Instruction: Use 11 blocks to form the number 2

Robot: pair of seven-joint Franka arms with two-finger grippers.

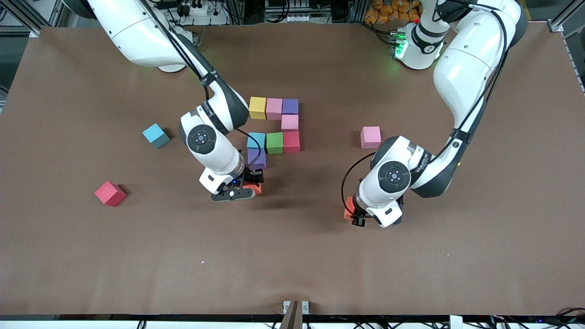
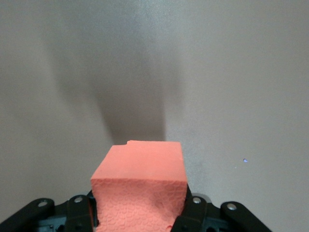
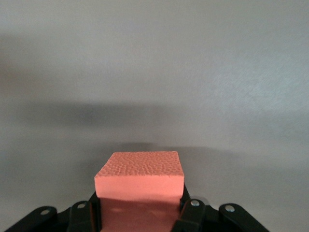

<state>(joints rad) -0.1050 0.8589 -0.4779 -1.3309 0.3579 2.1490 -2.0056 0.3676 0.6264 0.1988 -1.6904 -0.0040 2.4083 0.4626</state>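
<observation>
The unfinished number 2 lies mid-table, made of several blocks: yellow [image 1: 257,108], pink [image 1: 274,108] and purple [image 1: 290,106] in a row, pink [image 1: 289,122] below, then red [image 1: 291,141], green [image 1: 274,142] and light blue [image 1: 256,140], with a purple block [image 1: 257,158] nearest the camera. My right gripper [image 1: 251,181] [image 3: 139,212] is shut on an orange block [image 1: 252,187] [image 3: 140,179], right beside that purple block. My left gripper [image 1: 354,214] [image 2: 137,215] is shut on another orange block [image 1: 348,205] [image 2: 140,183], low over bare table toward the left arm's end.
Loose blocks lie on the brown table [image 1: 292,256]: a light blue one [image 1: 156,135] and a red one [image 1: 110,193] toward the right arm's end, and a pink one [image 1: 370,137] toward the left arm's end, beside the left arm's wrist.
</observation>
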